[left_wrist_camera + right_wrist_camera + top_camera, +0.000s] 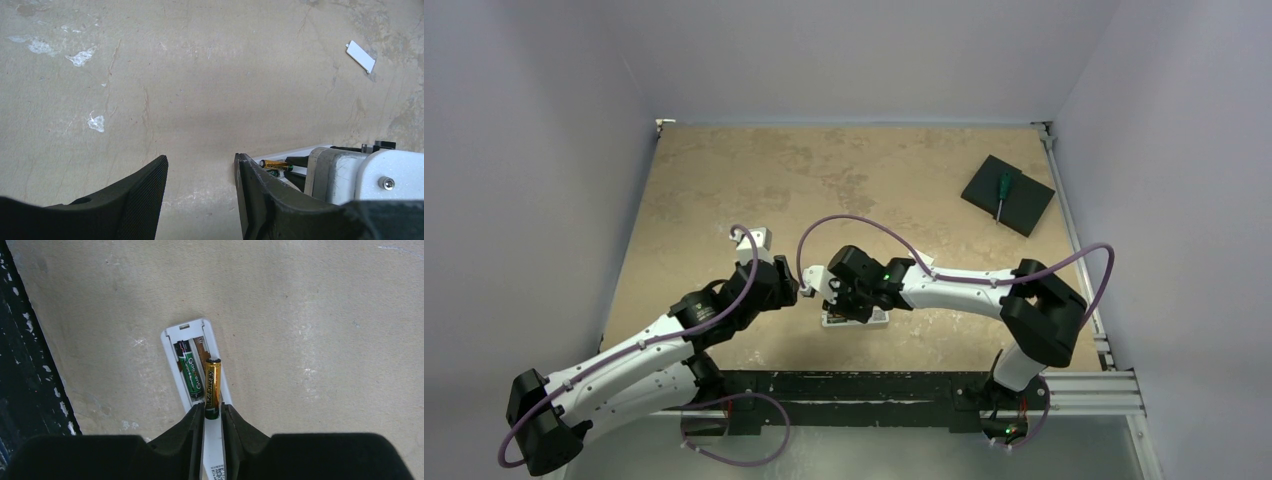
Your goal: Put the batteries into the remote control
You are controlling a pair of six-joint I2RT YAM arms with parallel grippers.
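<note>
We see right end effector (213, 409) straddling gold battery (213, 382) near end, clamp unclear; battery lengthwise over remote (187, 330).

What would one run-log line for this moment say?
step: seating second cell | right gripper: opening around gold battery over remote recess | dark green battery: already in its slot | left gripper: open, empty, beside remote

The top external camera looks down from high above and behind the arm bases, taking in the whole table (824, 170) from afar. Each wrist camera looks down close past its own fingers. The gold battery (275, 164), just outside the left fingers (145, 200), also shows between the right fingers (192, 440), over the remote control (187, 326).
</note>
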